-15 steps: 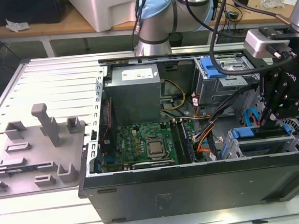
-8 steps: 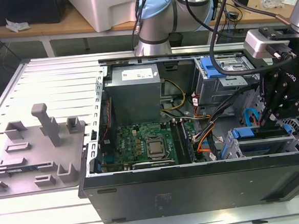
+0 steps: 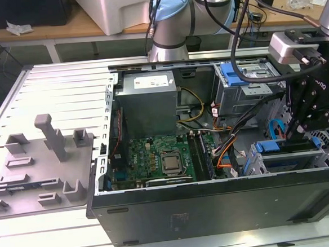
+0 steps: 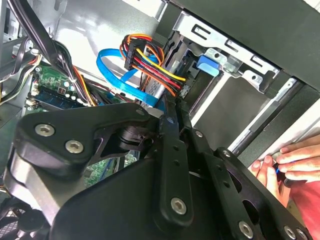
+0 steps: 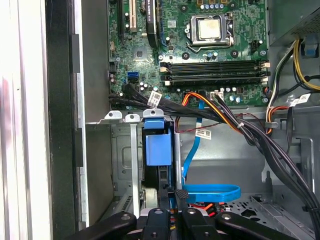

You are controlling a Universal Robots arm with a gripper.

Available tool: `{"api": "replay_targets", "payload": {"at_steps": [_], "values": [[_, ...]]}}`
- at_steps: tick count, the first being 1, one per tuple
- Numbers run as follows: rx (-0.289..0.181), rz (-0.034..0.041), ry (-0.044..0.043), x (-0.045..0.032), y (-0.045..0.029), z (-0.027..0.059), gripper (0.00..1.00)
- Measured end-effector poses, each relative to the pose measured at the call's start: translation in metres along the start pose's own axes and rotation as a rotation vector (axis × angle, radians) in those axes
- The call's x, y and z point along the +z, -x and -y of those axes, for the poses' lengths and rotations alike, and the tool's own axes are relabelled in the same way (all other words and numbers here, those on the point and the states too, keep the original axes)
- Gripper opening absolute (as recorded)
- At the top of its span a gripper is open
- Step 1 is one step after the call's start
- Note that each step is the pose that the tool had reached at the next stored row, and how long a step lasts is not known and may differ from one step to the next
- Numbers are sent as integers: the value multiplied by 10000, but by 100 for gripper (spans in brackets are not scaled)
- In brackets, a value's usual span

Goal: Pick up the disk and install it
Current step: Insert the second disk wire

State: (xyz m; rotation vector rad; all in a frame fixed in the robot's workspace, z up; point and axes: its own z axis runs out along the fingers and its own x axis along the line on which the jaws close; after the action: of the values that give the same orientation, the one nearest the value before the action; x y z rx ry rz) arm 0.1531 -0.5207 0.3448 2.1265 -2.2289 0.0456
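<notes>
Inside the open computer case (image 3: 215, 207), the gripper (image 5: 170, 192) is clamped on the disk (image 5: 155, 150) in its cage (image 5: 127, 165)

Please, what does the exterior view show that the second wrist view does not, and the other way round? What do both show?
Exterior view: the grey fixture plate lying beside the open computer case, and the large grey box with a white sticker inside the case.
Second wrist view: a person's hand.
Both: the gripper low inside the case, the blue flat cable and the green motherboard.
</notes>
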Motion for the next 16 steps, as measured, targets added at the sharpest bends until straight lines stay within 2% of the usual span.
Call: {"api": "replay_targets", "payload": {"at_steps": [16], "values": [[-1,-7,0,31,-27,2,16]]}}
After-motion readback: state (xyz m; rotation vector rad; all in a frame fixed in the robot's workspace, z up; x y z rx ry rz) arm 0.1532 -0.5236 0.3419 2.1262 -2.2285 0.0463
